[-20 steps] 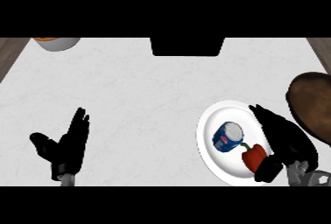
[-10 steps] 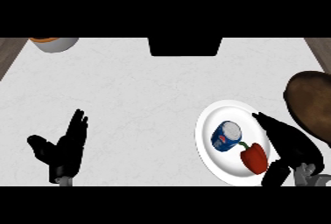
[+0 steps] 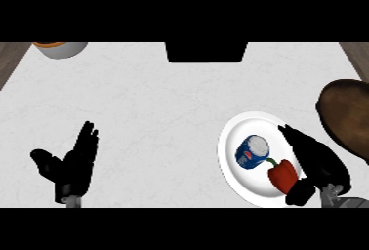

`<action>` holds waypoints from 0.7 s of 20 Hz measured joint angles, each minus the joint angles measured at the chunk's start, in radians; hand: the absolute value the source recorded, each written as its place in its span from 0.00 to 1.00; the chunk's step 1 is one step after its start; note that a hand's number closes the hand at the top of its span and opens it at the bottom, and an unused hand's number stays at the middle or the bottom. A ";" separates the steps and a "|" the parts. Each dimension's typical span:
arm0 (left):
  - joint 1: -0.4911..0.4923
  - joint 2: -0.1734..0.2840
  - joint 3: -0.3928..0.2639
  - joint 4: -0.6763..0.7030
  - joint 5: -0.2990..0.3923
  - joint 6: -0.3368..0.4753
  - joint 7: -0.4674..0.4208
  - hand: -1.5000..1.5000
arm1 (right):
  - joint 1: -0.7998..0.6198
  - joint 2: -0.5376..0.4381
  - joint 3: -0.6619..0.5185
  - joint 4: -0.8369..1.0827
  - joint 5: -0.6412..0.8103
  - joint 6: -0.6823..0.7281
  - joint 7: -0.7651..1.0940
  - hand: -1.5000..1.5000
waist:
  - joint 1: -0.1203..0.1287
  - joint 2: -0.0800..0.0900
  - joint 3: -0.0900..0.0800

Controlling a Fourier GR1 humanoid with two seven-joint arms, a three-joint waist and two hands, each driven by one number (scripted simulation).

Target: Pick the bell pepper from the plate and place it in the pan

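Observation:
A red bell pepper (image 3: 282, 175) with a green stem lies on the white plate (image 3: 238, 176) at the lower right, next to a blue can (image 3: 251, 151). My right hand (image 3: 317, 161) stretches over the plate's right side, just right of the pepper, its straight fingers pointing away and its thumb low beside the pepper; it holds nothing. The brown pan (image 3: 346, 115) sits at the right edge, partly cut off. My left hand (image 3: 72, 163) rests open at the lower left, fingers up.
A white bowl (image 3: 60, 48) with something orange inside stands at the top left corner. A black block (image 3: 207, 51) sits at the counter's far edge, middle. Wooden strips border the grey counter on both sides.
My right hand has barely moved. The left hand has hardly moved.

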 measured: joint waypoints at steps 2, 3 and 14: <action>0.011 0.006 0.009 -0.013 0.000 -0.007 0.006 0.50 | 0.004 0.018 0.012 0.020 0.031 -0.016 0.003 0.00 | 0.000 0.000 -0.001; 0.019 0.004 0.012 -0.011 0.000 -0.014 -0.010 0.50 | 0.015 0.023 0.018 0.035 0.047 -0.033 -0.007 0.00 | 0.000 0.000 -0.001; 0.000 -0.033 0.007 0.002 -0.034 -0.005 -0.005 0.50 | -0.011 0.031 0.033 0.140 0.129 -0.141 -0.221 1.00 | -0.002 -0.006 -0.008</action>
